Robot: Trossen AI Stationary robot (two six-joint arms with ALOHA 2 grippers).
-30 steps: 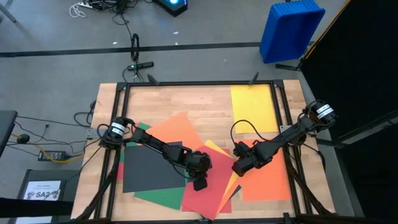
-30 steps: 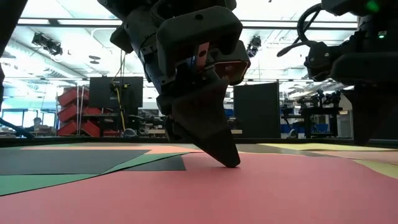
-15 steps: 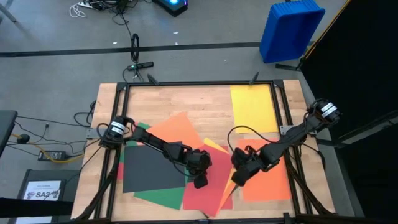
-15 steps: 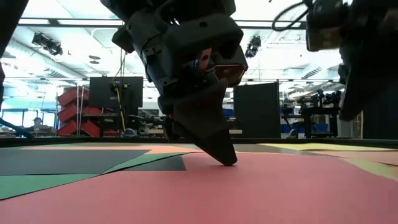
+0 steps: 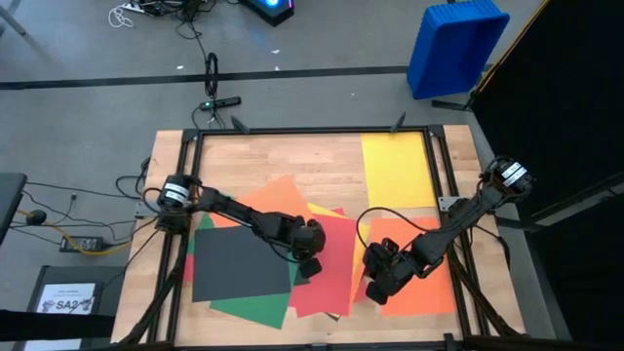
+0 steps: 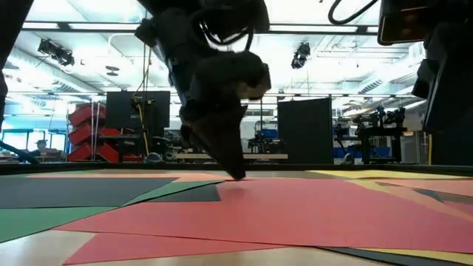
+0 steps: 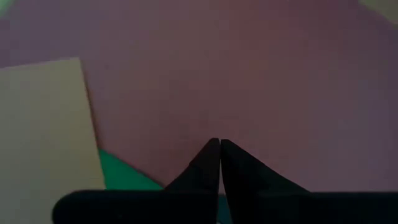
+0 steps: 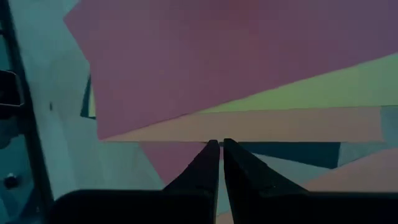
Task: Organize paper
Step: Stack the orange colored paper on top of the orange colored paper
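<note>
The red sheet (image 5: pixel 330 263) has swung round from its earlier tilt and now lies squarer in the overlapping pile at the table's middle. The left gripper (image 5: pixel 311 265), fingers pinched together, has lifted just clear of it. The right gripper (image 5: pixel 375 290), likewise closed, hovers between the pile and the orange sheet (image 5: pixel 421 283), so stacking is progressing.

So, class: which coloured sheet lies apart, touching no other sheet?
The yellow sheet at the table's far right corner: it lies alone on bare wood, while most of the others overlap in a pile.
</note>
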